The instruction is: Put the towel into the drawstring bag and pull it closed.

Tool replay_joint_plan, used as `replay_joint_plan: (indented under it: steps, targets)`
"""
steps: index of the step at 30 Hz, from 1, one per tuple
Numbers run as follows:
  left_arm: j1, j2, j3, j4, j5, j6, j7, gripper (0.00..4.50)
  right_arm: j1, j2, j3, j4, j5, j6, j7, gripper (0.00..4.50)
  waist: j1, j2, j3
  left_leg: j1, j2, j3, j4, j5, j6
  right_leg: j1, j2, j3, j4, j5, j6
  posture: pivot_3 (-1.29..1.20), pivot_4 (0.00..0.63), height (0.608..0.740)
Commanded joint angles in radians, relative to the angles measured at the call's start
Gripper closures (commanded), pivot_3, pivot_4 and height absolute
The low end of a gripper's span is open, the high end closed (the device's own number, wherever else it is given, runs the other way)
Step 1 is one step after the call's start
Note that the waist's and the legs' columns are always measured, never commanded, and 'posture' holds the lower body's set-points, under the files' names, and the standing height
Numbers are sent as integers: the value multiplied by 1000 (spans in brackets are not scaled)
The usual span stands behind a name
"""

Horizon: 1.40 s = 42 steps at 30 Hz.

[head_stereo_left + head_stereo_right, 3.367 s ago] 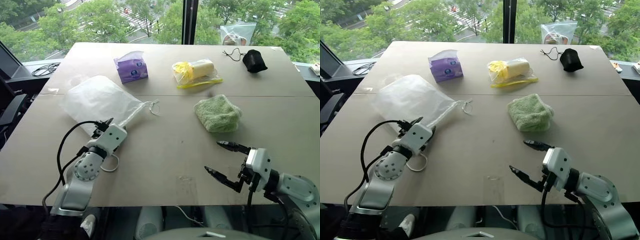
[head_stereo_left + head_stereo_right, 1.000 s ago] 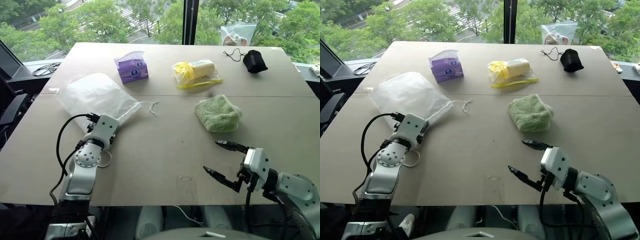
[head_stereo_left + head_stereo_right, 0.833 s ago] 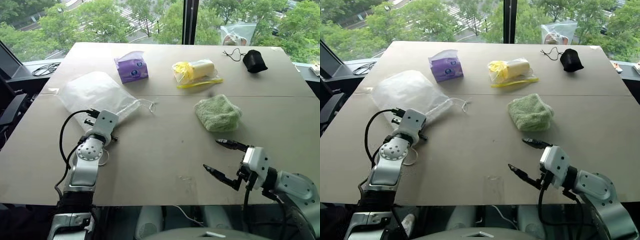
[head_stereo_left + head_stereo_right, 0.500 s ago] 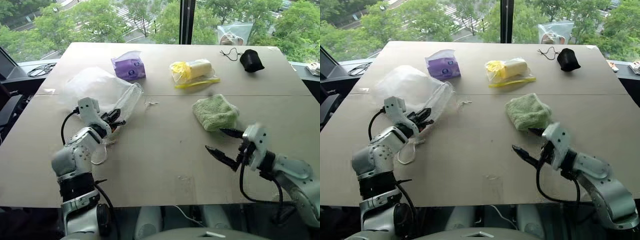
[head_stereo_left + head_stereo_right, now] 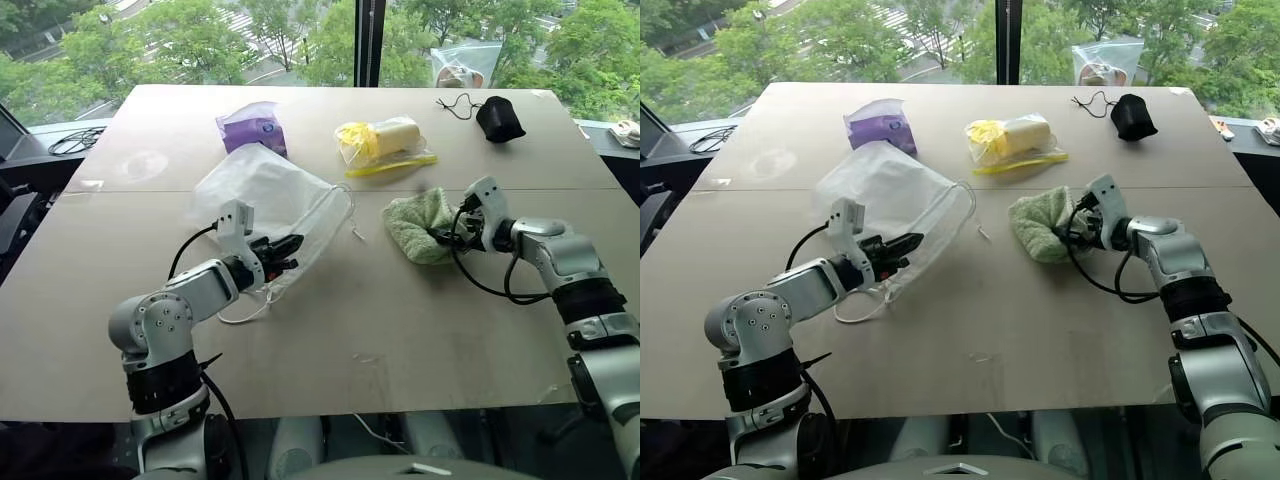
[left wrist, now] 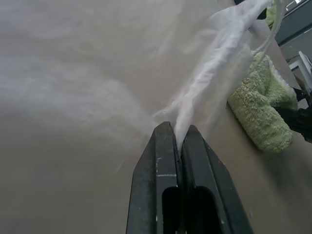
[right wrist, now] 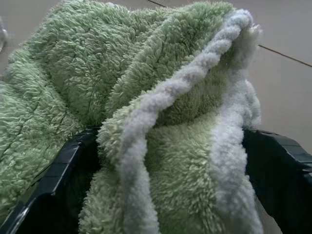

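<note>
Left gripper (image 6: 175, 134): jaws together, clamped on a pinch of the drawstring bag (image 5: 268, 195) fabric near its mouth; that edge is lifted off the tabletop (image 5: 120, 140), and the rest of the bag slumps toward the purple tissue pack (image 5: 248, 126). A white cord loop (image 5: 243, 312) lies on the tabletop just under the left gripper.

Right gripper (image 5: 1078, 232): jaws wide apart, straddling the towel (image 5: 420, 225), one finger on each side of a raised fold. Can't tell whether they actually press it.

The towel sits on the tabletop beside the bag's mouth, not in the bag, with a bare gap between them. The wrapped yellow item (image 5: 385, 142) lies just beyond the towel, toward the window. The black pouch (image 5: 500, 119) is further out from the towel, near the far corner by the window.
</note>
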Motion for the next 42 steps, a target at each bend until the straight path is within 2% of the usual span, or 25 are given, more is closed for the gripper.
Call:
replay_joint_plan:
  steps: [1, 2, 5, 10, 12, 14, 18, 20, 22, 24, 26, 30, 33, 37, 40, 42]
  targets:
    - [10, 9, -2, -61, -3, -35, 9, 4490, -47, -5, 113, 175, -143, 7, 65, 0, 1, 0, -1, 0, 0, 0, 0, 0, 0, 0, 0, 0, 0, 0, 0, 0, 150, 740]
    - [20, 20, -17, -67, 12, -46, 9, 4490, -63, 2, 123, 206, -153, 3, 98, 0, 0, 0, -1, 1, 1, 0, 0, 0, 0, 1, 0, 0, 0, 0, 0, 0, 150, 740]
    - [28, 27, -35, -73, 24, -62, 13, 4500, -87, 32, 140, 268, -188, -31, 131, 819, 3, -3, -3, 5, 1, 0, 0, 0, 0, 5, -1, -1, 0, 0, 0, 0, 150, 740]
    - [6, 24, -49, -53, 23, -77, 22, 4500, -34, 43, 118, 181, -200, -81, 170, 3036, 3, -10, -13, 7, 1, -1, 2, 0, 0, 8, -8, -2, 0, 0, -2, 0, 150, 740]
    - [-2, 38, -88, -33, 56, -96, 18, 4500, 31, 36, 67, 55, -157, -88, 173, 3959, 3, -11, -15, 8, 1, -1, 2, 0, 0, 8, -9, -2, 0, 0, -2, 0, 150, 740]
    - [-12, 45, -118, -12, 82, -108, 16, 4500, 107, 40, -15, -107, -73, -85, 185, 4385, 7, -10, -15, 7, 1, -2, 2, 0, 0, 8, -9, -3, 0, 0, -1, 0, 150, 740]
    - [-33, 36, -153, 13, 89, -117, 4, 4500, 241, 110, -201, -566, 244, 126, 167, 4392, 0, -4, -10, 1, 2, -2, -2, 0, -1, 3, -8, -3, 0, 1, -1, 0, 150, 740]
    - [-43, 31, -162, 20, 86, -115, 1, 4500, 273, 156, -213, -720, 337, 203, 126, 4393, -4, 6, -4, -1, 2, -1, -2, 0, -1, -1, -8, -2, 1, 1, -1, 0, 150, 740]
    - [-59, 21, -180, 27, 83, -110, -5, 4500, 289, 258, -162, -802, 345, 213, 36, 4397, -3, 7, -3, -2, 2, -1, -3, 0, -1, -4, -7, -1, 1, 1, -1, 0, 150, 740]
    - [-71, 13, -195, 27, 81, -112, -14, 4500, 296, 330, -87, -794, 287, 193, -34, 4397, -1, 7, -3, -2, 2, -2, -3, 0, -1, -3, -5, -2, 1, 0, -1, 0, 150, 740]
    - [-86, 3, -199, 15, 61, -104, -24, 4500, 300, 367, 34, -697, 122, 72, -97, 4397, 1, 7, -3, -2, 2, -2, -3, 1, -2, -3, -4, -2, 1, -1, 2, 0, 150, 740]
    - [-113, 5, -188, -45, 10, -84, -53, 4500, 285, 371, 214, -431, -143, -133, -199, 4398, 5, 7, -3, -2, 0, -1, -1, 2, -3, -3, -2, -1, 1, -1, 3, 0, 150, 740]
    - [-121, 14, -159, -81, -26, -53, -47, 4500, 262, 370, 231, -312, -235, -202, -261, 4406, 3, 5, -3, -5, 0, -1, 0, 2, -3, -4, -3, -1, 0, 0, 1, 0, 150, 740]
    - [-119, 36, -140, -135, -77, -18, -47, 4500, 213, 334, 262, -215, -353, -262, -318, 4409, 2, 5, -3, 1, 1, -2, 0, 2, -3, 0, -2, -1, 1, -1, 3, 0, 150, 740]
    - [-95, 89, -157, -185, -119, 36, -70, 4500, 179, 363, 214, -168, -331, -236, -343, 4414, 4, 5, -3, 5, 2, -4, 0, 2, -3, 4, -4, -3, 1, -2, 2, 0, 150, 740]
    - [-25, 199, -221, -236, -120, 99, -115, 4500, 154, 407, 141, -144, -254, -165, -341, 4415, 0, 5, -3, 5, 2, -5, 0, 2, -4, 5, -6, -3, 1, -1, 1, 0, 150, 740]
